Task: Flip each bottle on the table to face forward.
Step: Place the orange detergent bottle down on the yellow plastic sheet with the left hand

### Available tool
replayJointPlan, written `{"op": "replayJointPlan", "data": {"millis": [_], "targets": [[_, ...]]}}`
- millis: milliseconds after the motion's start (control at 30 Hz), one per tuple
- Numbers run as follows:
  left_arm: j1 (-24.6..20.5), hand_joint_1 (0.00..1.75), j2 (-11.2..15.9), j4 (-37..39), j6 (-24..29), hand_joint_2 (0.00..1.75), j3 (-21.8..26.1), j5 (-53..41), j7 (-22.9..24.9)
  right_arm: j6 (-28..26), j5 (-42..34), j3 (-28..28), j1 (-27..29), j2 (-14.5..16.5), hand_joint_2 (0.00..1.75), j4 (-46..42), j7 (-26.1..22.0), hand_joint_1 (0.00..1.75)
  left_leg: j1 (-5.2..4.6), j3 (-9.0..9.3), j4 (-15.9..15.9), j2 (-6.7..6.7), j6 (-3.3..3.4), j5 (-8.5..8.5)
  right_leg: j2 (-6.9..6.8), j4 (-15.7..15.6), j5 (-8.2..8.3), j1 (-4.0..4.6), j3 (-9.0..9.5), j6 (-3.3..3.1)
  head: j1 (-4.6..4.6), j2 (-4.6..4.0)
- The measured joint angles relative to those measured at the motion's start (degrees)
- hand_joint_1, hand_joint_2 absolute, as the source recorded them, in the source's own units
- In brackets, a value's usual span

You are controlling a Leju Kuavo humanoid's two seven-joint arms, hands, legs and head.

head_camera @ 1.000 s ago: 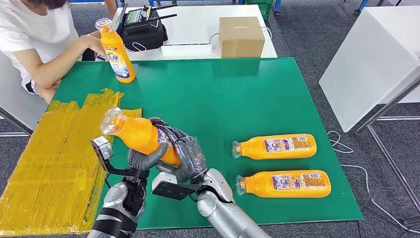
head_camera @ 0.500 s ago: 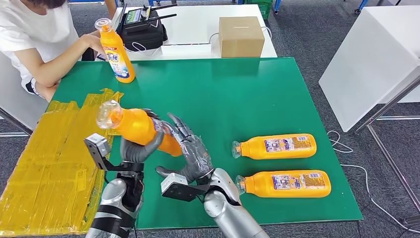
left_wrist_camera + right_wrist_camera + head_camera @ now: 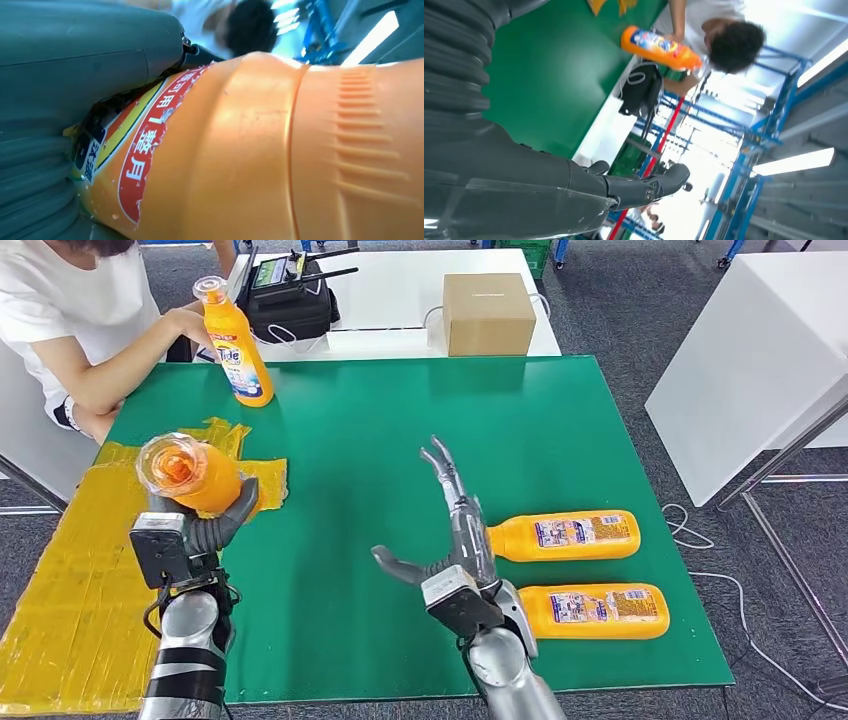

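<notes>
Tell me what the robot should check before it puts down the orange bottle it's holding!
1. Left hand has a firm hold on the held bottle: ok, fingers wrap its body.
2. Right hand is out of the way: ok, open, holding nothing, over the green mat.
3. Label faces forward: cannot tell; the cap points at the head camera.
4. Free spot on the mat to set it down: ok, bare green beside the left hand.
5. The two lying bottles are done: not ok, both on their sides.
6. Person's hand is away from the drop spot: ok, it holds the upright bottle at the far edge.
</notes>
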Motion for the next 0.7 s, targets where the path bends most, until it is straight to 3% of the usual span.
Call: {"op": "replayJointPlan", "data": {"millis": [267,400,500,567,633,700], "targets": [[-0.5,1.75,0.2,0.1,4.7,1.75,1.8,-6.7,0.3,-0.1,-0.2,-2.0,1.4,-0.7,1.75,-3.4,0.0,0.00,0.00,0.00,0.0,0.01,0.00,0.00,0.00,0.0,0.00,0.01,-0.02,0.00,-0.02,0.00],[-2.3,1.75,1.0,3.5,14.3,1.75,1.8,-25.5,5.0,-1.1,-1.0,-2.6,1.7,-1.2,1.75,-4.5,-0.5,0.00,0.00,0.01,0.0,-0.01,0.00,0.00,0.00,0.0,0.00,0.01,-0.01,0.00,-0.01,0.00],[-4.3,1.75,2.6,8.1,19.8,1.75,1.8,-51.6,14.6,-2.3,-1.5,-3.1,1.8,-2.1,1.75,-5.5,-1.0,0.00,0.00,0.02,0.0,0.00,0.00,0.01,0.00,0.0,0.01,0.00,0.01,0.00,-0.01,0.00],[-5.3,1.75,5.0,11.3,20.6,1.75,0.1,-65.2,24.9,-3.1,-1.6,-3.5,1.6,-3.1,1.75,-6.1,-1.2,0.00,0.00,0.03,0.0,0.05,0.00,0.01,0.04,0.0,0.02,0.00,0.00,0.01,0.00,0.00],[-6.3,1.75,8.5,14.8,20.7,1.75,-3.9,-68.7,34.7,-3.9,-2.0,-3.9,1.5,-4.3,1.75,-6.6,-1.2,0.00,0.00,0.05,0.0,0.13,0.00,0.00,0.14,0.0,0.04,0.00,-0.02,0.01,-0.01,0.00],[-7.3,1.75,11.7,18.2,20.7,1.75,-7.8,-67.6,39.9,-4.8,-2.8,-4.1,1.3,-5.5,1.75,-6.9,-1.0,0.00,0.00,0.05,0.0,0.12,0.00,0.00,0.17,0.0,0.03,0.00,-0.03,0.01,-0.02,0.00]]}}
